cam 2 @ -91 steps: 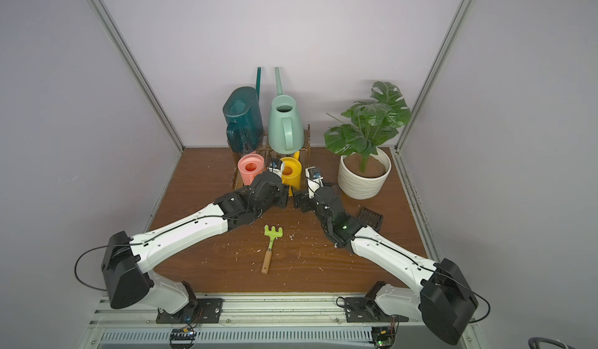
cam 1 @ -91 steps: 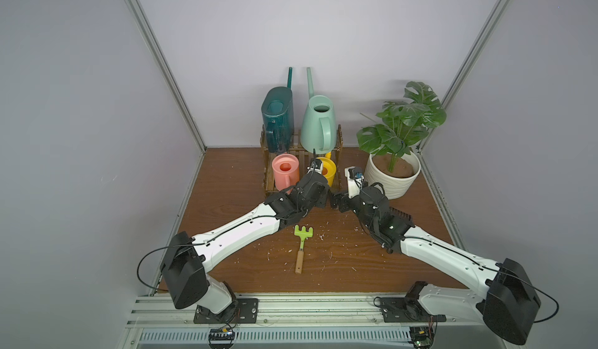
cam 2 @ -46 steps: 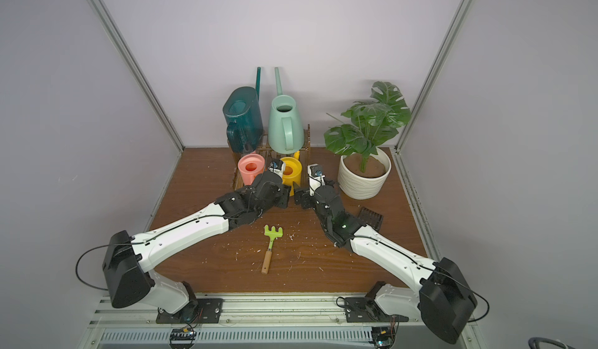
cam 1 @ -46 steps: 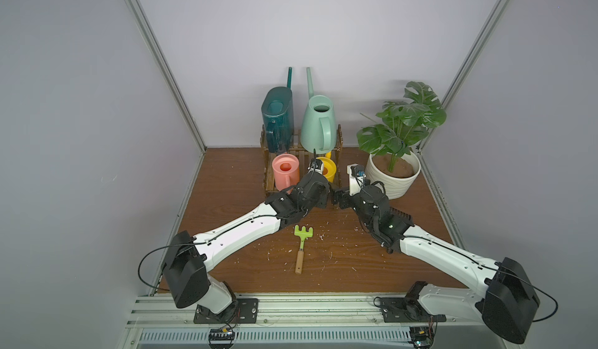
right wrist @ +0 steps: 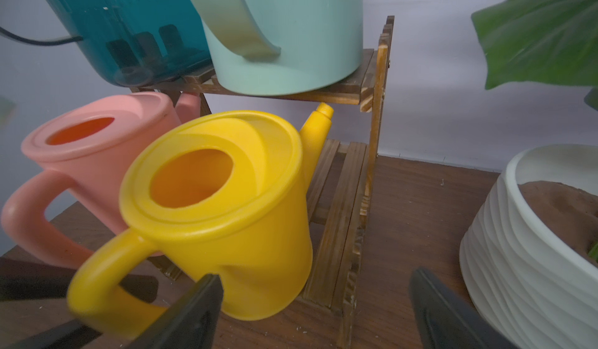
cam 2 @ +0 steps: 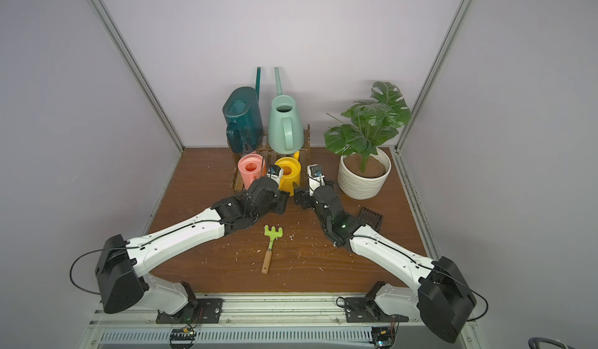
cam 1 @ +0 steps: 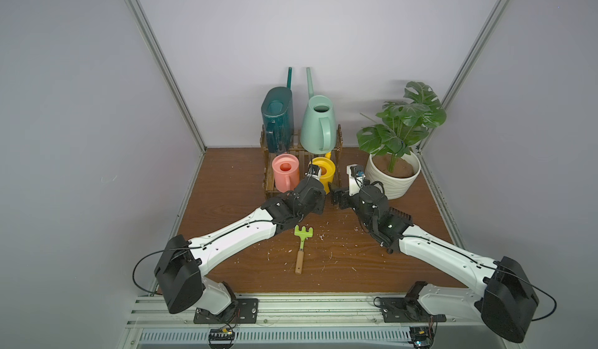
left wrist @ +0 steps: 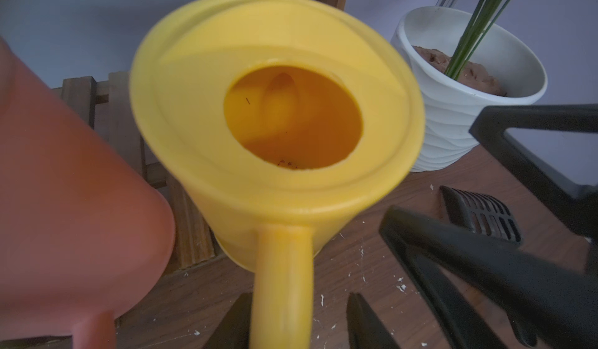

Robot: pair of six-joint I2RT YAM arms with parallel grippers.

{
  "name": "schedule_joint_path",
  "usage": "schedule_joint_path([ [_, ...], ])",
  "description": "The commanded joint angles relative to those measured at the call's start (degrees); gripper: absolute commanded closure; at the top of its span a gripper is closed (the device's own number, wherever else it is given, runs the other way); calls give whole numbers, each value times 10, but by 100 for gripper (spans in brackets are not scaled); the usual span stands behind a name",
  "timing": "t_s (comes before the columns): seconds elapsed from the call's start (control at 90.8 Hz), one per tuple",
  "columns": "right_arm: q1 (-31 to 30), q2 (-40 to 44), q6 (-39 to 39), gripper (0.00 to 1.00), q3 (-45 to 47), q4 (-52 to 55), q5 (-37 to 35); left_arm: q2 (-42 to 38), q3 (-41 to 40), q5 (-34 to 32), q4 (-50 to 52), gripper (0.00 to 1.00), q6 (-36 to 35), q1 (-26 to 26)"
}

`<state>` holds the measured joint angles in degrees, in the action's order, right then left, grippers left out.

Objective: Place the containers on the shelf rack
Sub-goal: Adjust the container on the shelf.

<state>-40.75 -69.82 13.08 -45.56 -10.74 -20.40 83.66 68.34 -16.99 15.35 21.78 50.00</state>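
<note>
The dark teal can (cam 1: 277, 117) and the mint green can (cam 1: 318, 124) stand on the upper tier of the shelf rack (cam 1: 338, 138). The pink can (cam 1: 284, 172) and the yellow can (cam 1: 325, 169) stand side by side on the lower tier. My left gripper (left wrist: 297, 298) is open with the yellow can's handle (left wrist: 281, 282) between its jaws; one finger lies against the handle, and a gap shows at the other. My right gripper (right wrist: 315, 276) stands open wide and holds nothing, low beside the yellow can (right wrist: 226, 201) at the rack's front (right wrist: 343, 266).
A white ribbed pot (cam 1: 393, 182) with a leafy plant stands right of the rack, close to my right arm. A green rake with a wooden handle (cam 1: 302, 240) lies on the brown table between the arms. A black slotted piece (cam 2: 370, 218) lies beside the right arm. White crumbs are scattered about.
The left jaws have spread apart around the yellow can's handle. Both arms have hardly shifted and the cans stand where they were.
</note>
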Motion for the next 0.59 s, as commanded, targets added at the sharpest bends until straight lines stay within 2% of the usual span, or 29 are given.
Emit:
schedule_joint_path([
  [0.0,2,6,7,8,-11,7,-10,-8,-2,40,-7,51,5,-5],
  [0.22,2,23,10,7,0,15,-21,4,5,69,-7,51,15,-5],
  [0.583,2,11,8,8,-4,8,-15,16,12,48,-13,51,6,-4],
])
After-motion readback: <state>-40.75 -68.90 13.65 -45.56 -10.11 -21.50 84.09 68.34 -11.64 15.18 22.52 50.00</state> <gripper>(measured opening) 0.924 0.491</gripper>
